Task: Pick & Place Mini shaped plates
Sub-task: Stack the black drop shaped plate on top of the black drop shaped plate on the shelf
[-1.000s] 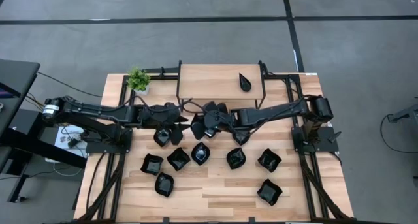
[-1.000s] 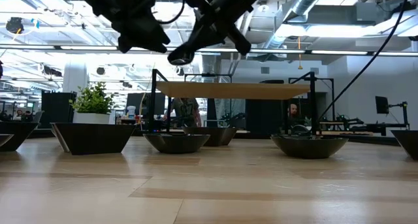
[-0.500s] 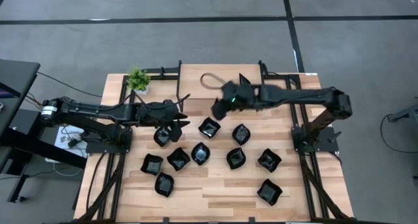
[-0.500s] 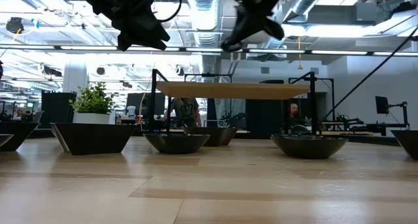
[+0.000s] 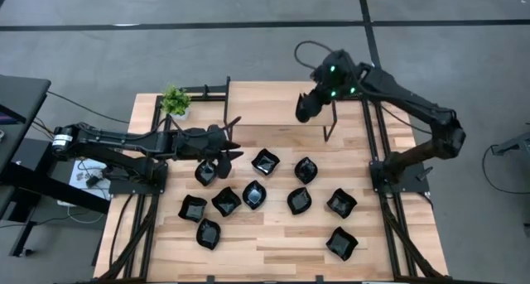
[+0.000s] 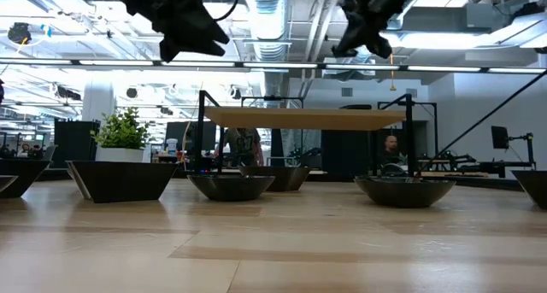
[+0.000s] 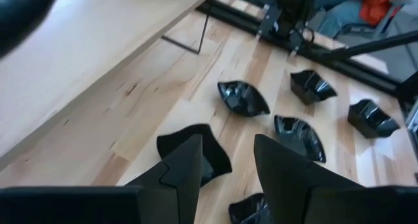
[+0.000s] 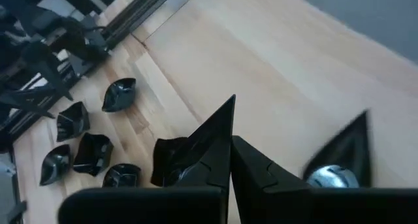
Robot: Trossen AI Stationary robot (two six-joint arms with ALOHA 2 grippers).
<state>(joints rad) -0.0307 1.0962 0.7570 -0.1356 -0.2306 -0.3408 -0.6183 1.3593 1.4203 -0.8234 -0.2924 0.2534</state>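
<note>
Several glossy black mini plates (image 5: 254, 194) rest on their bases on the wooden table, and also show in the low view (image 6: 231, 186) and the left wrist view (image 7: 241, 96). My right gripper (image 5: 305, 110) hangs high over the raised wooden shelf (image 5: 265, 102), shut on one small black plate (image 6: 349, 49). My left gripper (image 5: 225, 151) hovers open above the table's left middle (image 7: 225, 145). A squarish plate (image 7: 214, 160) lies on the table below it, untouched. My right gripper is shut on a mini plate, part of which shows beside the closed fingers (image 8: 168, 160). The fingers themselves hide the place of contact. They slant downward from the table's right side. The plate hangs below them (image 6: 349, 49), lifted clear above the shelf.
A small green potted plant (image 5: 175, 100) stands at the table's far left corner. The shelf stands on thin black legs (image 5: 327, 131) along the far edge. Black frame rails (image 5: 389, 218) run down both sides of the table.
My right gripper, staying shut on the plate, has risen and swung from above the table's middle toward the far right, and now hangs over the shelf. The plate has travelled with it, clear of everything.
</note>
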